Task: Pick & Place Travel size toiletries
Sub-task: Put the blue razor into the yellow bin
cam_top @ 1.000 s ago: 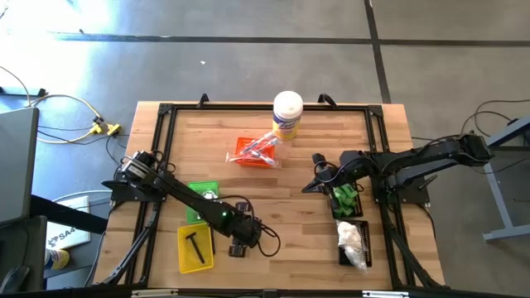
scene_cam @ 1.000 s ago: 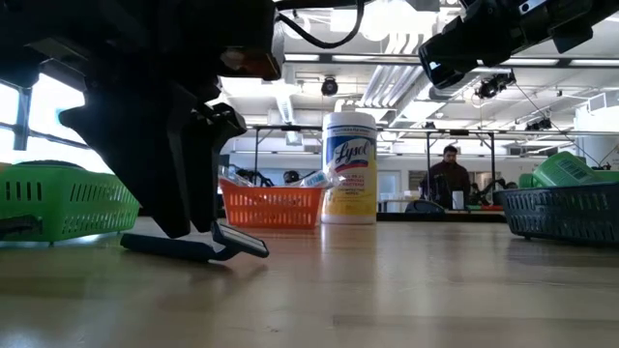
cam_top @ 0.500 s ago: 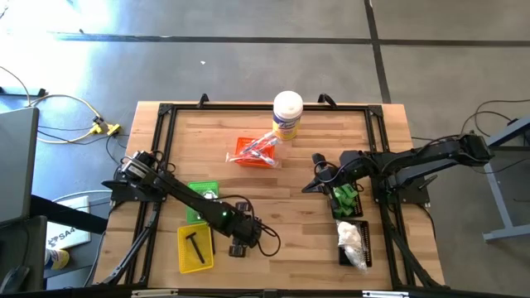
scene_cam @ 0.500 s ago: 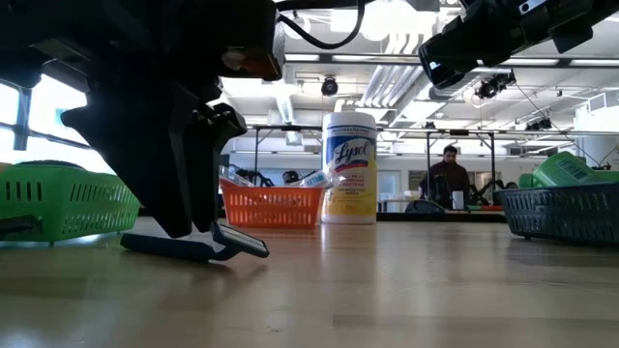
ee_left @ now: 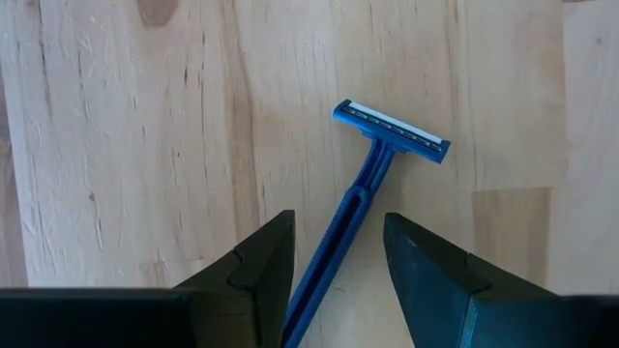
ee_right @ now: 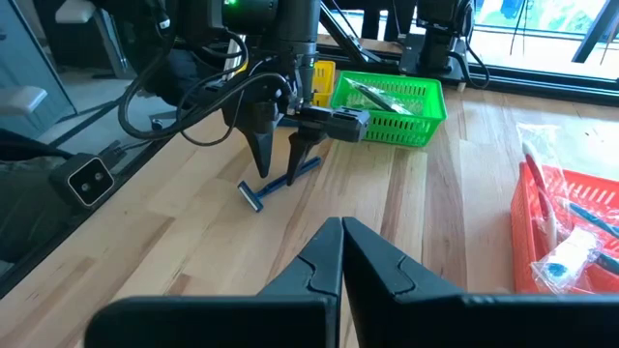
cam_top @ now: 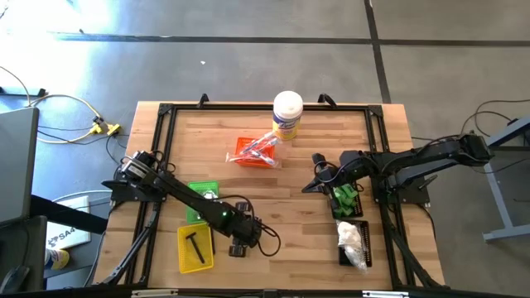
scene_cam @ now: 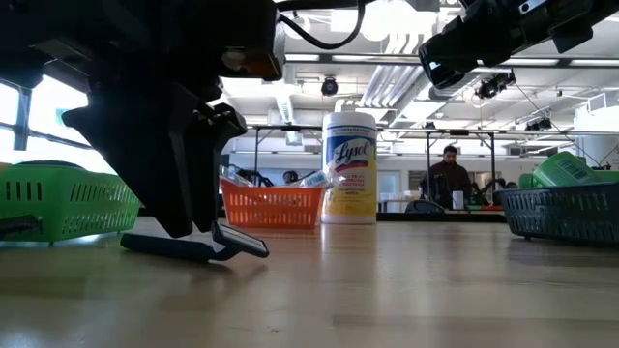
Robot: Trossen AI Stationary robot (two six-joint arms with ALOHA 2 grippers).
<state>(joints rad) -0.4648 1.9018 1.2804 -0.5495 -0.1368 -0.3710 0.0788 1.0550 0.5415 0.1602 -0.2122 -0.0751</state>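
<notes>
A wooden table point(cam_top: 273, 207) is being viewed in a large, bright room, where a person point(scene_cam: 450, 174) is standing far behind. A blue razor point(ee_left: 372, 193) is lying flat on the boards near the front edge, just beside the yellow tray point(cam_top: 195, 247). The left gripper point(ee_left: 338, 256) is being held low over it, fingers parted and straddling the handle (contact cannot be judged from here, though they appear apart). The right gripper point(ee_right: 341, 253) is being kept closed on nothing, raised over the table beside the tray of green bottles point(cam_top: 344, 197). A white canister point(cam_top: 287, 113) is standing behind the orange tray point(cam_top: 256, 152); a green tray point(cam_top: 201, 201) is sitting by the left arm.
</notes>
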